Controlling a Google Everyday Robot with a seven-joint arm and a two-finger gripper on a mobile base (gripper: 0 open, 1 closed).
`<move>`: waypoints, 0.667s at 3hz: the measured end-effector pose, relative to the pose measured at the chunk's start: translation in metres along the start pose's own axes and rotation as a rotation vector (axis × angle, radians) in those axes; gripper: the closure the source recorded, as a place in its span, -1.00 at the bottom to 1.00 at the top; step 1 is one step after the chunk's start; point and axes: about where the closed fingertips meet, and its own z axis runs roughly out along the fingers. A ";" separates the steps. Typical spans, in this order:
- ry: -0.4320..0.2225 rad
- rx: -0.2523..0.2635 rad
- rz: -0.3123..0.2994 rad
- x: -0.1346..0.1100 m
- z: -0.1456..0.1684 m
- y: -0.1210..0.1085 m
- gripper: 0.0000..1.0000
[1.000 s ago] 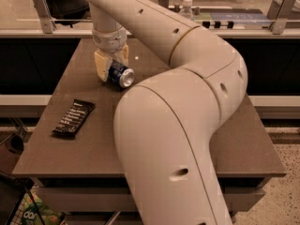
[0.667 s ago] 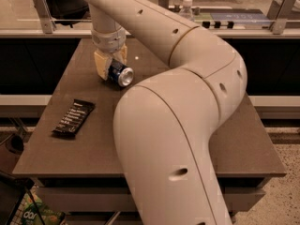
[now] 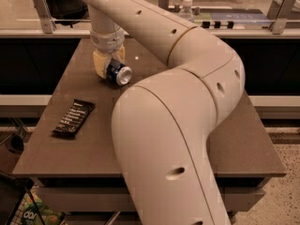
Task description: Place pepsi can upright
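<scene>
The pepsi can (image 3: 118,72) is a small blue can with a silver end facing me. It lies tilted on its side, low over the far left part of the brown table (image 3: 93,144). My gripper (image 3: 109,66) reaches down from the white arm and its yellowish fingers (image 3: 100,63) are closed around the can's body. I cannot tell whether the can touches the tabletop.
A black snack bar wrapper (image 3: 73,117) lies on the table's left side. My large white arm (image 3: 178,102) covers the table's middle and right. A clear bottle with a white cap (image 3: 186,8) stands behind the table on a counter with railings.
</scene>
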 end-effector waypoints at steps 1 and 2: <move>0.000 0.000 0.000 0.000 0.000 0.000 1.00; -0.025 0.011 -0.003 0.002 -0.006 -0.005 1.00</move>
